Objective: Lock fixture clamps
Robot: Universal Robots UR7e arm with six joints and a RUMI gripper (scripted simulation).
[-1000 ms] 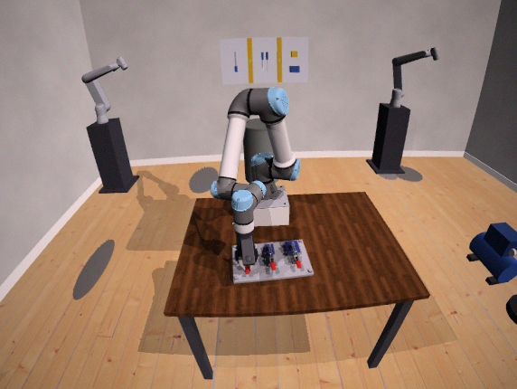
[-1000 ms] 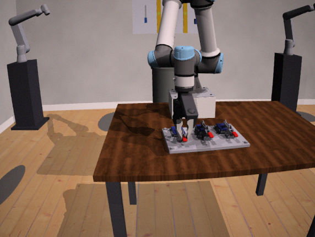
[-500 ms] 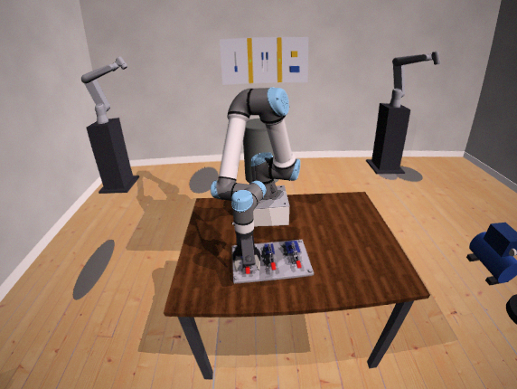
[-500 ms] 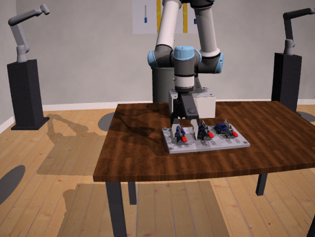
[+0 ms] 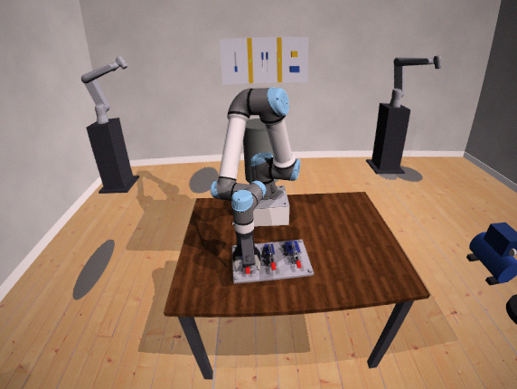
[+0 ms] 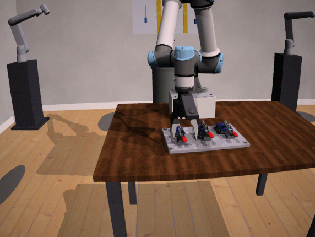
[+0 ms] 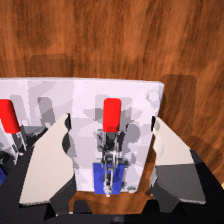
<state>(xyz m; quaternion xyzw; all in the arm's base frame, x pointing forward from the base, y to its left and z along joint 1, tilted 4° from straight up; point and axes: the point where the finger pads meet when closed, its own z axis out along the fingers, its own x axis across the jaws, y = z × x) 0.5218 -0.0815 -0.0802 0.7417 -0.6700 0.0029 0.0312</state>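
Note:
A grey fixture plate [image 6: 205,140] lies on the wooden table and carries three toggle clamps with red handle tips. My gripper [image 6: 184,132] stands upright over the left clamp [image 6: 180,135], open, with one finger on each side of it and touching nothing. In the wrist view the fingers straddle this clamp, whose red handle [image 7: 111,115] lies low toward the plate's front edge above its blue base [image 7: 108,179]. The middle clamp [image 6: 204,133] and the right clamp [image 6: 227,130] also have their red tips down toward the front. In the top view my gripper [image 5: 247,261] hides most of the left clamp.
A white block [image 6: 202,104] stands behind the plate at my arm's base. Two other arms on dark pedestals [image 5: 110,154] [image 5: 390,136] stand far off by the wall. A blue machine [image 5: 494,251] sits on the floor at the right.

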